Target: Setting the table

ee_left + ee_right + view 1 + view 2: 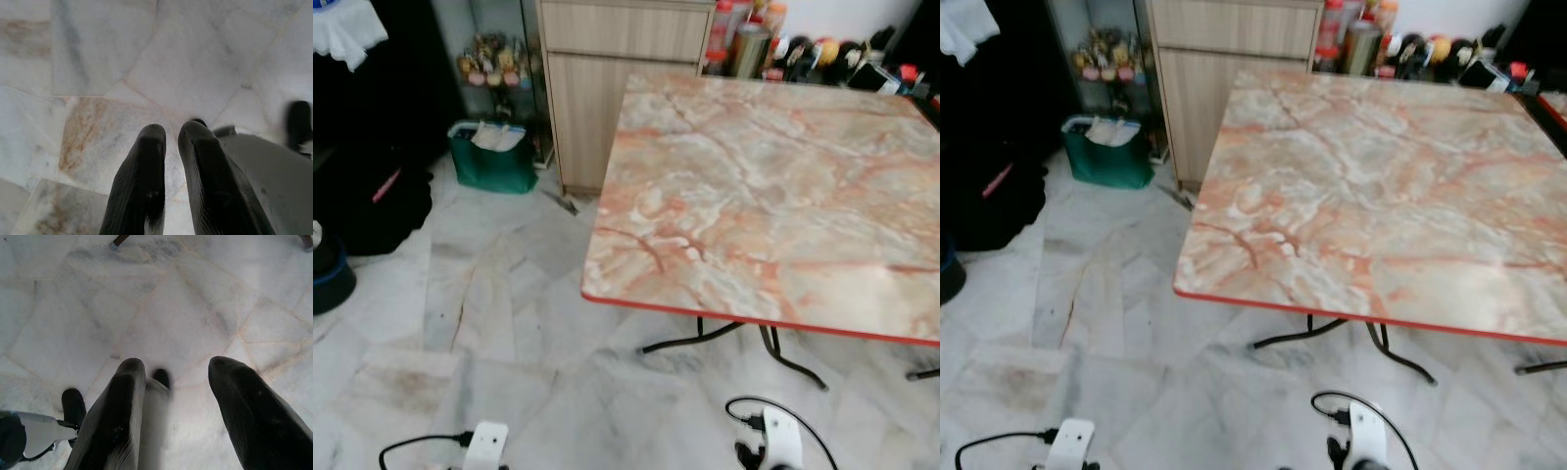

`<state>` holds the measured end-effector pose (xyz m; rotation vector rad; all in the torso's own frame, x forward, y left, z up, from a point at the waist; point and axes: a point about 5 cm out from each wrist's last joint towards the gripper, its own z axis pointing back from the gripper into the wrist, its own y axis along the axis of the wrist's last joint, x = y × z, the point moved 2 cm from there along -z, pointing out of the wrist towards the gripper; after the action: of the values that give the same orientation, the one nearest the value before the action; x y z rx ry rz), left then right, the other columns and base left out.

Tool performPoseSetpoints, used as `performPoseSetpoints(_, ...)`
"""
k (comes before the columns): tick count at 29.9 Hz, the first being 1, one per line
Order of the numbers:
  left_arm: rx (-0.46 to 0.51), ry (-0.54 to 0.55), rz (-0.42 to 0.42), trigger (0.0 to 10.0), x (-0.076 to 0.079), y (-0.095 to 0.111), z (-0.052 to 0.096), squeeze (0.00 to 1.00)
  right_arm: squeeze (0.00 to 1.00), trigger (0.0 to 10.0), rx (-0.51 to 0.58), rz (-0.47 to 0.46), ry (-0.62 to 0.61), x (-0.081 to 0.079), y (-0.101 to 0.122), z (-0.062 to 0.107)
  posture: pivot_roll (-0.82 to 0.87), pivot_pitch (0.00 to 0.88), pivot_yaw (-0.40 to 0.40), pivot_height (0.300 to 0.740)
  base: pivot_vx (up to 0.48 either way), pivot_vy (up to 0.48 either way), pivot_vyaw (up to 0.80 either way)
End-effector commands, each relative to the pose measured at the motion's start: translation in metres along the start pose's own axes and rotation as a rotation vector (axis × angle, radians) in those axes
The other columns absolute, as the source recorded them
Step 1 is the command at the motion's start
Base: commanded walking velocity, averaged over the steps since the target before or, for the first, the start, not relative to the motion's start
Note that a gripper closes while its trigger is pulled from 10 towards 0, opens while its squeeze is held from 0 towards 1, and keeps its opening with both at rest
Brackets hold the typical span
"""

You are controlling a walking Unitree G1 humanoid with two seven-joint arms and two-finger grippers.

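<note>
Square table top of pink-and-cream marble pattern with a thin red edge [773,186], on black bent metal legs [783,357], ahead of and above both grippers, nearer the right one; near right corner cut off by the frame. Along its far edge, a blurred row of bottles and jars [803,49], too soft to tell apart.

Left gripper [168,134] hanging low over the pale marble-tiled floor [98,73], its two black fingers nearly pressed together with only a thin slit between, nothing pinched. Right gripper [176,369] likewise pointed at the floor, fingers spread apart, nothing between them.

From the head camera, just the white wrist housings with black cables at the bottom edge, fingers out of sight; fingertips given by the wrist cameras alone. Past the right gripper's fingers, two tips of the table's legs at the frame edge.

Beyond the left gripper, a light wooden cabinet [622,78], a green bag with something white inside [492,157], and a dark heap [372,196], hard to identify.
</note>
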<state>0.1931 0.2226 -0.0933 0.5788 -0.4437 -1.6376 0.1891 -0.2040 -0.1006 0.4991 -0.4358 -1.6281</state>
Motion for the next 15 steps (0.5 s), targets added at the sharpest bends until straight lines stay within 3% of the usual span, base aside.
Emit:
performPoseSetpoints(1, -0.042, -0.020, -0.006, 10.0, 0.0082, -0.0124, 0.0014, 0.00, 0.00, 10.0, 0.008, -0.006, -0.015, 0.0064, 0.0006, 0.0012, 0.03, 0.089, -0.001, 0.740, 0.000, -0.390, 0.00)
performPoseSetpoints(15, -0.056, 0.002, -0.006, 10.0, 0.0061, -0.0134, 0.0013, 0.00, 0.00, 10.0, 0.014, -0.011, -0.012, 0.0065, 0.0018, 0.0012, 0.03, 0.127, -0.001, 0.740, 0.000, -0.376, 0.00)
